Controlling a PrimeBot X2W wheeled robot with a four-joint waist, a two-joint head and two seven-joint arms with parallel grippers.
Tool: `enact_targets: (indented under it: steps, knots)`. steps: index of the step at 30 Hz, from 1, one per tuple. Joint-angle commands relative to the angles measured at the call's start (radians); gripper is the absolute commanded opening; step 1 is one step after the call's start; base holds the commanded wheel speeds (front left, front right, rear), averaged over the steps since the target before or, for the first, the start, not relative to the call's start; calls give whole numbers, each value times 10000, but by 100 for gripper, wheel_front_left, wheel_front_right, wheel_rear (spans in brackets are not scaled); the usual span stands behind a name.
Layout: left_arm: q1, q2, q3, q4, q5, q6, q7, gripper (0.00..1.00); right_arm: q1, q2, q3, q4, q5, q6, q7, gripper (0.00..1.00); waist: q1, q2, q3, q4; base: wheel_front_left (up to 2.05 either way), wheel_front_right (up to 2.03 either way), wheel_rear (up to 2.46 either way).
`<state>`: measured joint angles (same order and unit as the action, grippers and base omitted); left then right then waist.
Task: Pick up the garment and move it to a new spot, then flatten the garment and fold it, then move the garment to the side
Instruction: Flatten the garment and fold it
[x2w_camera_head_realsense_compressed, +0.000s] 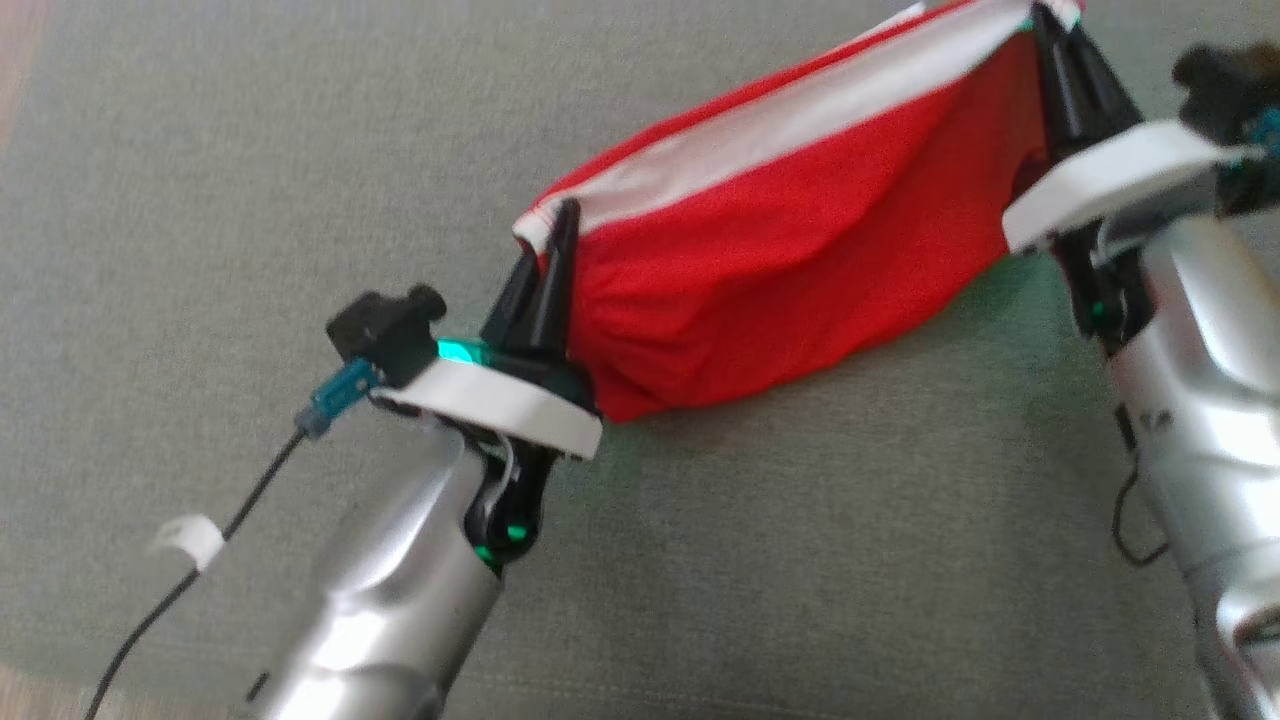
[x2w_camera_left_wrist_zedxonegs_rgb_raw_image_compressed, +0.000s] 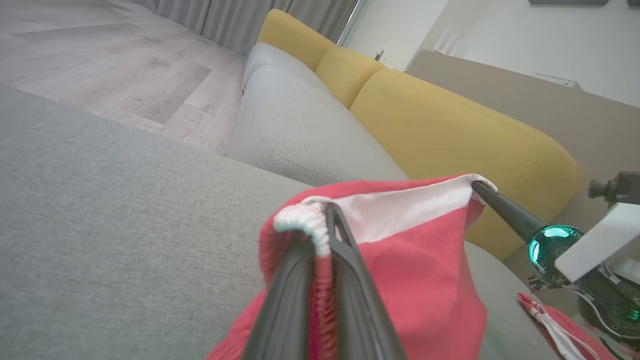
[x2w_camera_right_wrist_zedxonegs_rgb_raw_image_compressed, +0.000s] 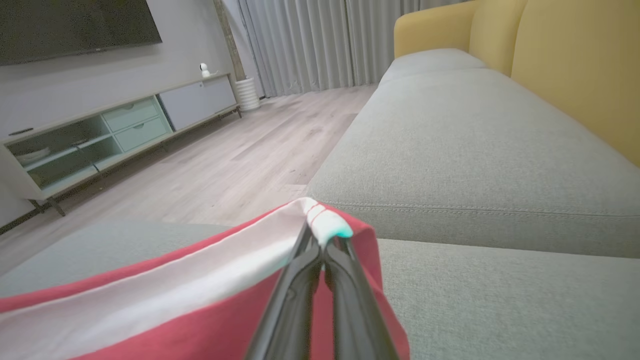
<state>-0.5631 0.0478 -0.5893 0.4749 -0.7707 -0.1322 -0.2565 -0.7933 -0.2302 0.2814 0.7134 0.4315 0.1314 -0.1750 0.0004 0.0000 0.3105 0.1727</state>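
The garment (x2w_camera_head_realsense_compressed: 790, 240) is red with a white band along its top edge, and it hangs stretched between my two grippers above the grey sofa cushion (x2w_camera_head_realsense_compressed: 200, 200). My left gripper (x2w_camera_head_realsense_compressed: 555, 225) is shut on the band's left corner; the left wrist view shows the fingers (x2w_camera_left_wrist_zedxonegs_rgb_raw_image_compressed: 350, 280) pinching the white hem of the garment (x2w_camera_left_wrist_zedxonegs_rgb_raw_image_compressed: 425, 280). My right gripper (x2w_camera_head_realsense_compressed: 1045, 25) is shut on the right corner. In the right wrist view its fingers (x2w_camera_right_wrist_zedxonegs_rgb_raw_image_compressed: 345, 295) clamp the white hem of the garment (x2w_camera_right_wrist_zedxonegs_rgb_raw_image_compressed: 150, 310). The cloth's lower edge sags toward the cushion.
Yellow back cushions (x2w_camera_left_wrist_zedxonegs_rgb_raw_image_compressed: 450, 130) line the sofa behind the grey seats (x2w_camera_right_wrist_zedxonegs_rgb_raw_image_compressed: 475, 150). Wooden floor (x2w_camera_right_wrist_zedxonegs_rgb_raw_image_compressed: 240, 160) lies beyond the seat edge, with a TV cabinet (x2w_camera_right_wrist_zedxonegs_rgb_raw_image_compressed: 100, 135) and curtains (x2w_camera_right_wrist_zedxonegs_rgb_raw_image_compressed: 310, 40) farther off. A black cable (x2w_camera_head_realsense_compressed: 180, 580) hangs from my left wrist.
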Motion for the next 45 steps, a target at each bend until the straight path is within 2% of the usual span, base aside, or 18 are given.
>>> enact_targets:
  steps: [1,5,6,7,8,9,10,11,21,26,30,36,37,38,39,45]
  knots:
    - [-681,42,389,-65,14,16,-53,0,-705,115,212,285,-233,-7,-23,0,-4,0,658,379,0,0,0]
    - [-1158,29,109,147,-192,16,-53,0,-1589,250,340,1303,-571,-7,-282,0,-4,0,1016,498,0,0,0]
    - [-1238,28,76,211,-264,16,-53,0,-1765,298,347,1546,-662,-7,-362,12,-4,0,1076,504,0,0,0]
    - [-1312,28,60,274,-279,16,-53,3,-1916,356,360,1786,-750,-7,-425,63,-4,0,1142,513,0,0,0]
    - [-1359,27,41,308,-326,16,-53,34,-2052,419,362,2002,-828,-7,-493,100,-4,0,1195,514,0,0,0]
    - [-1363,27,18,386,-380,16,-53,81,-2158,476,347,2189,-908,-7,-576,100,-4,0,1216,519,0,0,0]
    - [-1363,27,18,386,-380,16,-53,81,-2158,476,347,2189,-908,-7,-576,100,-4,0,1216,519,0,0,0]
    - [-1364,26,13,488,-362,16,-53,100,-2236,523,342,2372,-1001,-7,-641,100,-4,0,1230,525,0,0,0]
    - [-524,25,883,1112,424,16,-53,100,-2150,396,-170,3266,-2223,-7,-862,100,-4,0,1068,527,0,0,0]
    - [-49,25,538,1243,243,16,-53,100,-1729,342,-491,3627,-2628,-7,-865,100,-4,0,979,571,0,0,0]
    - [110,25,831,1210,549,23,-53,100,-1653,362,-723,4280,-2940,-7,-856,100,-4,0,953,643,0,0,0]
    - [504,24,1309,934,1047,149,-53,100,-1610,575,-962,5234,-3043,-7,-96,100,-4,0,861,780,0,0,0]
    - [568,24,1382,863,1138,189,-53,100,-1564,620,-1018,5323,-2986,-7,56,95,-4,0,829,803,0,0,0]
    - [643,24,1452,810,1227,239,-53,100,-1496,698,-1034,5382,-2912,-7,169,40,-4,0,783,822,0,0,0]
    - [724,24,1522,769,1315,296,-53,100,-1419,765,-1055,5432,-2815,-7,280,0,-4,0,732,827,0,0,0]
    - [1302,24,2178,464,2272,755,-53,100,-977,858,-1262,5353,-2118,-7,-345,0,-4,0,138,588,0,0,0]
